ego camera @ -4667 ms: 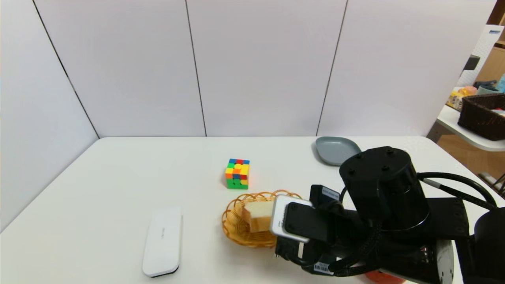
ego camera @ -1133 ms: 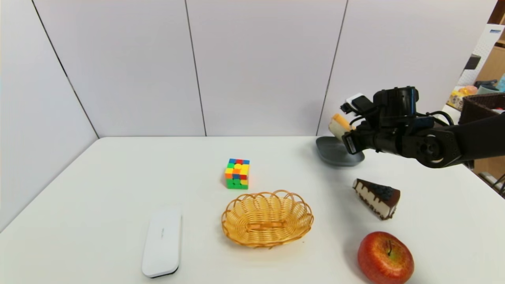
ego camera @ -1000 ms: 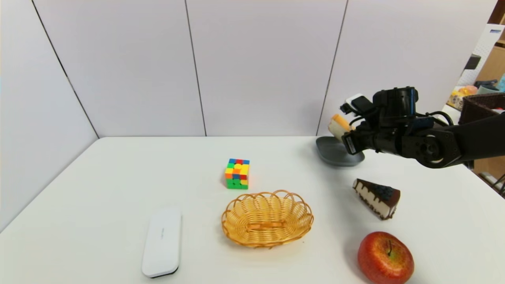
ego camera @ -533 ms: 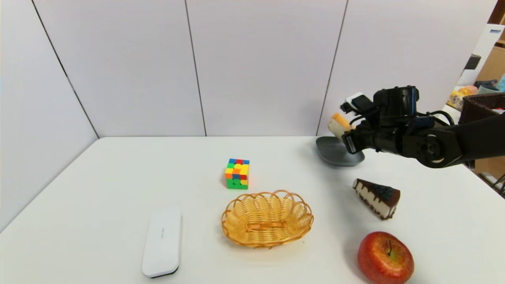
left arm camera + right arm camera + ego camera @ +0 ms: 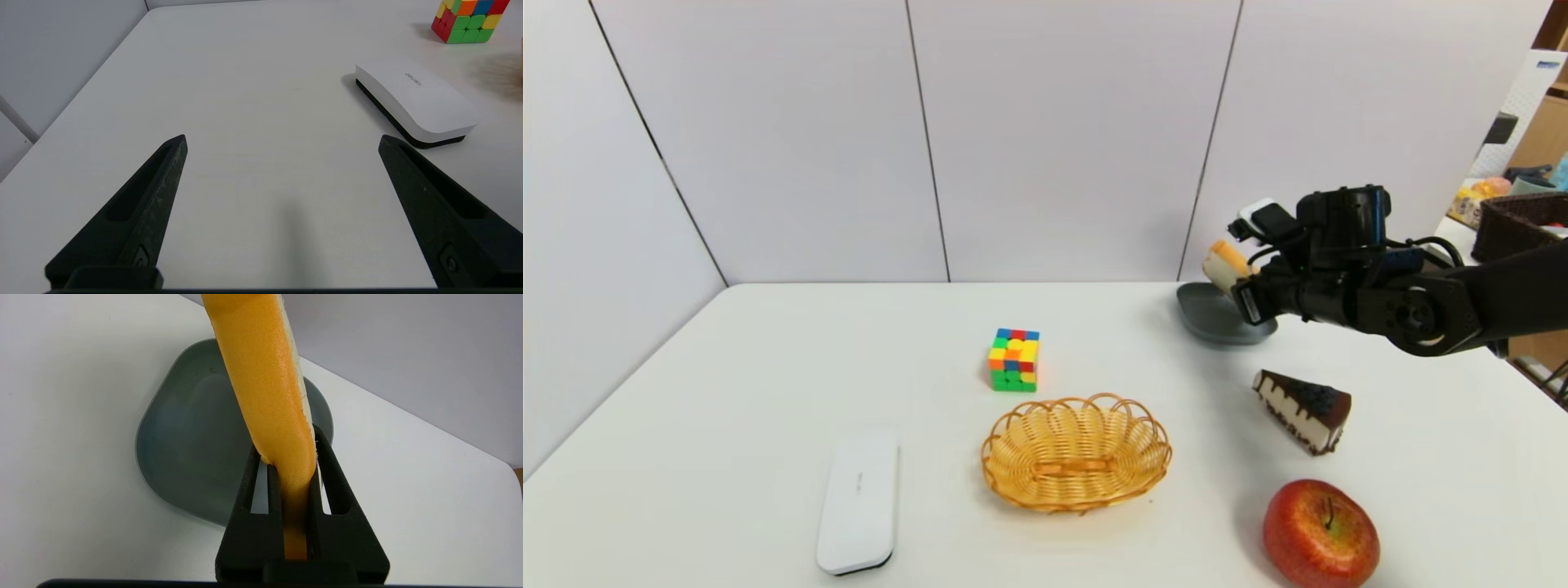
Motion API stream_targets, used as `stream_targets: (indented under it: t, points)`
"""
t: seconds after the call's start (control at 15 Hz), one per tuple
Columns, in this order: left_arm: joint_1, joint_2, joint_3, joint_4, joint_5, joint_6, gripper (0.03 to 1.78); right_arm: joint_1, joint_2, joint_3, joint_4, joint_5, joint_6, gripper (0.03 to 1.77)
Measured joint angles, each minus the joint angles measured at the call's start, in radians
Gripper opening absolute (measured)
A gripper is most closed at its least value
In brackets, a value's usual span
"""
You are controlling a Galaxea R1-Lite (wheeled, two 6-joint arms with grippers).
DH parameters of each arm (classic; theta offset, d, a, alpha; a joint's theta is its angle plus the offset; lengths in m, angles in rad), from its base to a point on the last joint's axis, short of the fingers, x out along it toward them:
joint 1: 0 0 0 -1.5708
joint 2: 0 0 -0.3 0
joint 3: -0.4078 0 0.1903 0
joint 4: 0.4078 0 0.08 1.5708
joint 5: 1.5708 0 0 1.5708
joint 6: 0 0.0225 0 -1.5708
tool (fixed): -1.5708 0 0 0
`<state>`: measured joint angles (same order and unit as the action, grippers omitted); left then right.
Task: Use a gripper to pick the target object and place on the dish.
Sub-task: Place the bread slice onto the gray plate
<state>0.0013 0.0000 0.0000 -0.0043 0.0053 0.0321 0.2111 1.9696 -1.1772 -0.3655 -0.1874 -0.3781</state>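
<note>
Bread slice held over the dish, ready to go down.
Since a few seconds ago the right hand [image 5: 1241,282] carried the bread slice [image 5: 1223,263] from the basket [image 5: 1076,452] to above the dish [image 5: 1217,318], near the bench's far right corner; it grips it tightly, so lowering and release remain.

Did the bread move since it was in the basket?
Yes. The bread has left the basket; the right gripper now holds it above the dish at the table's far right.

My right tool [image 5: 1241,282] now holds the bread slice [image 5: 1225,263] above the dish [image 5: 1213,318], out of the basket [image 5: 1076,452].
</note>
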Motion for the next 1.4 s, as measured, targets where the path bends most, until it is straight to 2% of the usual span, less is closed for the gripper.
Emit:
stream_targets:
  t: [1.0, 1.2, 1.4]
  points:
    - [0.0, 0.0, 0.0, 0.0, 0.0, 0.0, 1.69, 0.013, -0.022, 0.027, -0.003, -0.015, 0.0, 0.2]
    - [0.0, 0.0, 0.0, 0.0, 0.0, 0.0, 1.69, 0.026, -0.027, 0.04, -0.005, -0.041, 0.003, 0.69]
    - [0.0, 0.0, 0.0, 0.0, 0.0, 0.0, 1.69, 0.033, -0.027, 0.035, -0.004, -0.041, 0.009, 1.02]
